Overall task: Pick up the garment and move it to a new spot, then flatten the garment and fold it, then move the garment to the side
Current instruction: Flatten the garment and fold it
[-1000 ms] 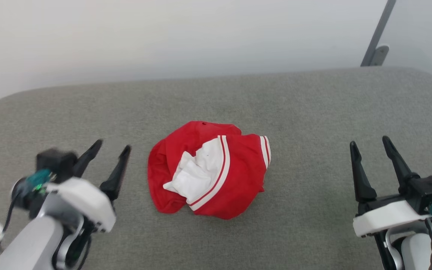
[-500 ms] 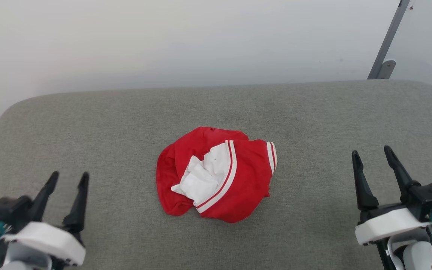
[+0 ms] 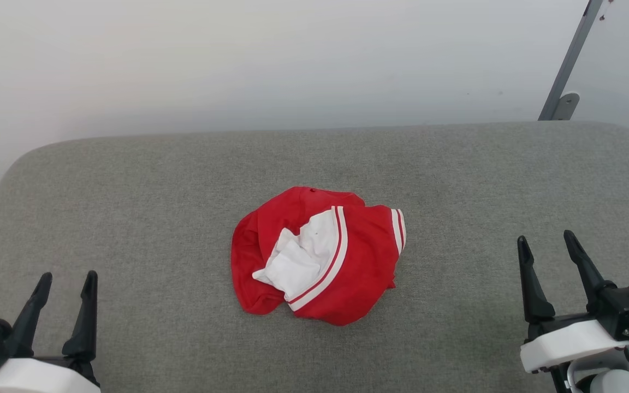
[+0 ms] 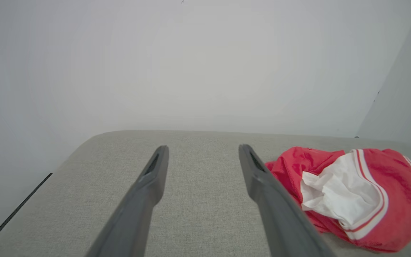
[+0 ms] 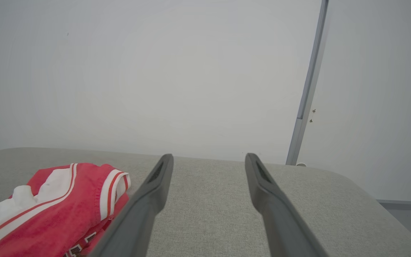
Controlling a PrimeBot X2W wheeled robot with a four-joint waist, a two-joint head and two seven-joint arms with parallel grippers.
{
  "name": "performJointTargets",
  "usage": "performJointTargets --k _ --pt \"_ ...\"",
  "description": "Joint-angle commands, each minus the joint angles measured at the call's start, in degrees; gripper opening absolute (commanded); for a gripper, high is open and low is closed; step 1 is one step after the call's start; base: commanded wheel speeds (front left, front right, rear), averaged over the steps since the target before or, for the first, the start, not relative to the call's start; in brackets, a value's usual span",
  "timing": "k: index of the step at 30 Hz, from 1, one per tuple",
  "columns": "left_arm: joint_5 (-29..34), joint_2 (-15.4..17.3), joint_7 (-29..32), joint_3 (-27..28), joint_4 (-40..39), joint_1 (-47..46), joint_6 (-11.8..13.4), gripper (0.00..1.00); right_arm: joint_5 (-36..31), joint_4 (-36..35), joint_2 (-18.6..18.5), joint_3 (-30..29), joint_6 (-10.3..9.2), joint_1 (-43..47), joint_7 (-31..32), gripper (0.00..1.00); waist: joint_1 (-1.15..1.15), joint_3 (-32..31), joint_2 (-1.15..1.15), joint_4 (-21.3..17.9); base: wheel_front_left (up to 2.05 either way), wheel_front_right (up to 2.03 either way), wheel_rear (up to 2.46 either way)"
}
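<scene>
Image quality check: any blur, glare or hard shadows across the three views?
Head view: soft even light, no glare, the garment sharp with a faint shadow along its near edge. Left wrist view: paler, hazy colours; the left end effector looks soft near the lens. Right wrist view: same haze.

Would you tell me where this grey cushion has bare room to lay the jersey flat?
Bare cushion lies between the garment and the left gripper, between it and the right gripper, and behind it toward the wall. Only the middle is taken, by the crumpled garment.
</scene>
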Motion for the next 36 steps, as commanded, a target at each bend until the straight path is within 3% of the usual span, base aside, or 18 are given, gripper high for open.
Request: performJointTargets --k 1,12,16,24,31,36 --pt "0.5 -0.6 -0.4 0.8 -0.2 0.9 -0.7 1.0 -0.4 -0.4 0.3 0.0 -0.01 0.9 -0.3 1.0 0.0 0.0 0.0 0.0 0.0 0.0 0.0" --pt "2.0 -1.8 -0.2 2.6 0.7 1.8 -2.9 1.0 -0.7 -1.0 1.0 -0.2 -0.01 1.2 -0.3 1.0 0.0 0.4 0.0 -0.1 0.0 0.0 0.0" --pt "0.5 -1.5 3.3 1.6 0.6 0.1 -3.4 1.0 -0.7 -1.1 1.2 0.0 -0.01 0.8 -0.3 1.0 0.0 0.8 0.0 -0.6 0.0 0.0 0.0" --pt "-4.2 0.6 17.4 -2.3 -1.4 -8.5 -6.7 1.0 -0.8 -1.6 1.6 0.9 -0.01 -0.7 -0.3 1.0 0.0 2.5 0.0 -3.4 0.0 0.0 0.0" --pt "-6.6 1.7 33.7 -8.0 -0.9 -19.9 -7.6 1.0 -0.4 -1.8 2.2 2.2 -0.01 -3.0 -0.3 1.0 0.0 5.5 0.0 -7.6 0.0 0.0 0.0" --pt "-7.1 0.9 42.2 -11.6 1.7 -27.0 -7.8 1.0 -0.2 -2.1 2.8 2.8 -0.01 -4.8 -0.3 1.0 0.0 8.0 0.0 -10.9 0.0 0.0 0.0"
